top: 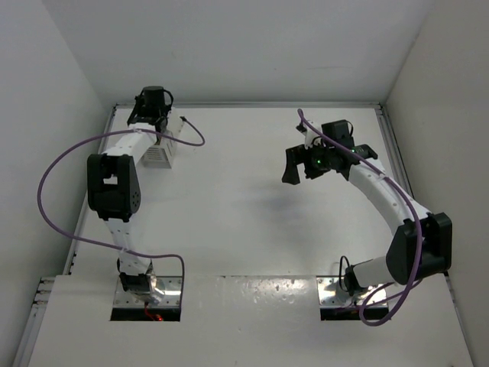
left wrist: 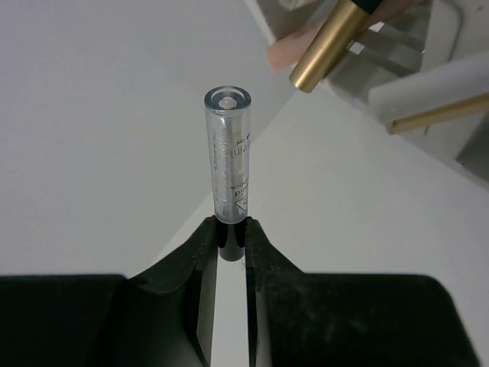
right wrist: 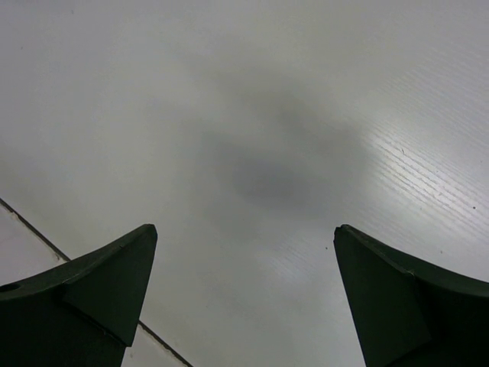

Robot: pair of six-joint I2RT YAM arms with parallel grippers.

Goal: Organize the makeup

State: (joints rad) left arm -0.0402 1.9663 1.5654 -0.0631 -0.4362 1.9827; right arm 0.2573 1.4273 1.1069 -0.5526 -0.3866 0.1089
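My left gripper (left wrist: 231, 229) is shut on a short tube (left wrist: 228, 160) with a black body and a clear cap, holding it above the table. It hovers by the white slotted box (left wrist: 442, 30) at the far left (top: 159, 155). In the box are a black stick with a gold end (left wrist: 328, 47), a pink stick (left wrist: 284, 52) and a tan stick (left wrist: 439, 113). In the top view the left gripper (top: 157, 126) is over the box's far edge. My right gripper (top: 299, 162) is open and empty above bare table; its wrist view (right wrist: 244, 245) shows only the table. No light blue stick shows.
White walls enclose the table on the left, back and right. A purple cable (top: 61, 164) loops off the left arm. A seam line (right wrist: 46, 245) crosses the table under the right gripper.
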